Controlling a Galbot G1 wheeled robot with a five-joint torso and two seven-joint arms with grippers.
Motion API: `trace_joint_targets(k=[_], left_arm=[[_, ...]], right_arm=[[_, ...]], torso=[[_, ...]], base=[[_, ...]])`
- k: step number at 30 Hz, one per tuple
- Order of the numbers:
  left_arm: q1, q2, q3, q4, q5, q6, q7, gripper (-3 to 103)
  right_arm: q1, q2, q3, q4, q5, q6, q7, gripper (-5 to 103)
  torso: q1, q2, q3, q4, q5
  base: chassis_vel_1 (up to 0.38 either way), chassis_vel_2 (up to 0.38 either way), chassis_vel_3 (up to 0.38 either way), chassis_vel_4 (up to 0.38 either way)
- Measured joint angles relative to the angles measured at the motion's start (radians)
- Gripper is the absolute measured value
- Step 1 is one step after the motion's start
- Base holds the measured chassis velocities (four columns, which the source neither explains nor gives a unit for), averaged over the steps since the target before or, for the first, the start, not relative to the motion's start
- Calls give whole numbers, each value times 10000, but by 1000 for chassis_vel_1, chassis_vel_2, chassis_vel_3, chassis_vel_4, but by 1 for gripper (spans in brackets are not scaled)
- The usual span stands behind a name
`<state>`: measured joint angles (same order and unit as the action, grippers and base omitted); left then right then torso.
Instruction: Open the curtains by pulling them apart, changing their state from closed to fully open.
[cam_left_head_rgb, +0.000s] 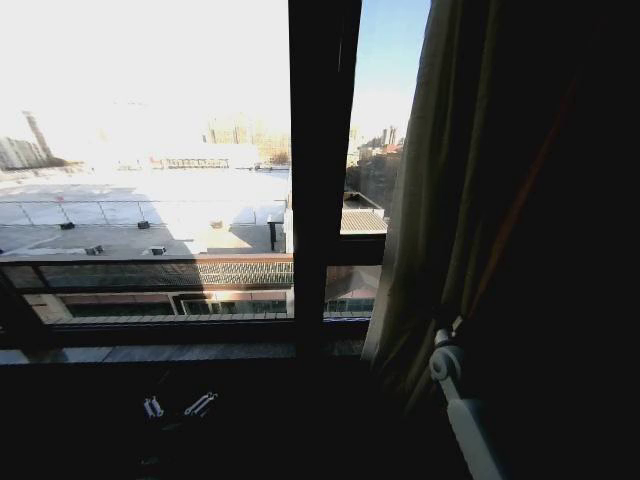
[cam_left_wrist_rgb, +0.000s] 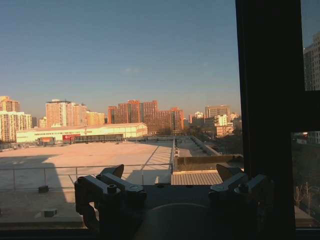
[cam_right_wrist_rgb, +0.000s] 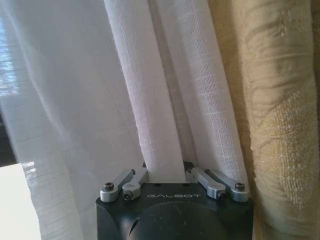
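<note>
The curtains (cam_left_head_rgb: 430, 200) hang bunched in dark folds at the right side of the window, leaving the glass to their left uncovered. My right arm (cam_left_head_rgb: 447, 362) reaches up into their lower folds. In the right wrist view, a pleat of the sheer white curtains (cam_right_wrist_rgb: 150, 100) runs down between the fingers of my right gripper (cam_right_wrist_rgb: 167, 172), which is opening. My left gripper (cam_left_wrist_rgb: 170, 172) faces the bare glass, open and holding nothing. It also sits low in the shadow below the sill (cam_left_head_rgb: 175, 405).
A dark vertical window frame bar (cam_left_head_rgb: 320, 170) divides the glass, and it also stands close beside the left gripper (cam_left_wrist_rgb: 267, 100). A thick beige drape (cam_right_wrist_rgb: 280, 125) hangs against the sheer fabric. The window sill (cam_left_head_rgb: 150, 352) runs along the bottom of the window.
</note>
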<state>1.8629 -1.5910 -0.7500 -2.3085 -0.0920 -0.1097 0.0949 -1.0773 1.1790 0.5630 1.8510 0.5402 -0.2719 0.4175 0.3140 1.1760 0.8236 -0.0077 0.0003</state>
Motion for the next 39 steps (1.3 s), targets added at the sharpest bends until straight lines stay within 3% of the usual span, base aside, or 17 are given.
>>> trace_joint_targets(k=[1,3,4,6,14,20,28,39], left_arm=[[-61,1,-22,0,-10,72,-4,100],[-108,0,-51,-2,-27,125,-6,100],[-201,-1,-88,-5,-42,186,-12,100],[-358,-1,-113,-29,-50,328,-15,100],[-669,13,-154,-132,-205,777,-58,100],[-713,8,-106,-230,-237,1015,-227,100],[-674,45,-111,-315,-264,1142,-314,100],[-503,54,-136,-268,-414,1249,-304,100]], right_arm=[[-411,-74,-9,410,-13,-87,-487,32],[-724,-118,-9,731,-48,-221,-826,32],[-1161,-141,-10,1193,-162,-501,-1280,43],[-1663,-81,-18,1805,-293,-817,-1726,48],[-2640,273,-334,3370,-837,-925,-1968,76],[-3340,265,-256,3735,-2439,-836,-2885,99],[-3440,442,-677,3680,-3206,-828,-2858,100],[-3233,370,-535,3456,-3179,-831,-2699,100]], torso=[[0,0,0,0,-2],[0,0,0,0,0],[0,0,0,0,-1],[0,0,-1,-1,-2],[0,1,-1,2,-3],[-1,1,-1,-1,-2],[0,1,-1,0,0],[0,0,0,1,0]], base=[[0,0,0,0],[0,0,0,0],[0,0,0,0],[0,0,0,0],[0,0,0,0],[0,0,0,0],[0,0,0,0],[124,113,-115,-111]])
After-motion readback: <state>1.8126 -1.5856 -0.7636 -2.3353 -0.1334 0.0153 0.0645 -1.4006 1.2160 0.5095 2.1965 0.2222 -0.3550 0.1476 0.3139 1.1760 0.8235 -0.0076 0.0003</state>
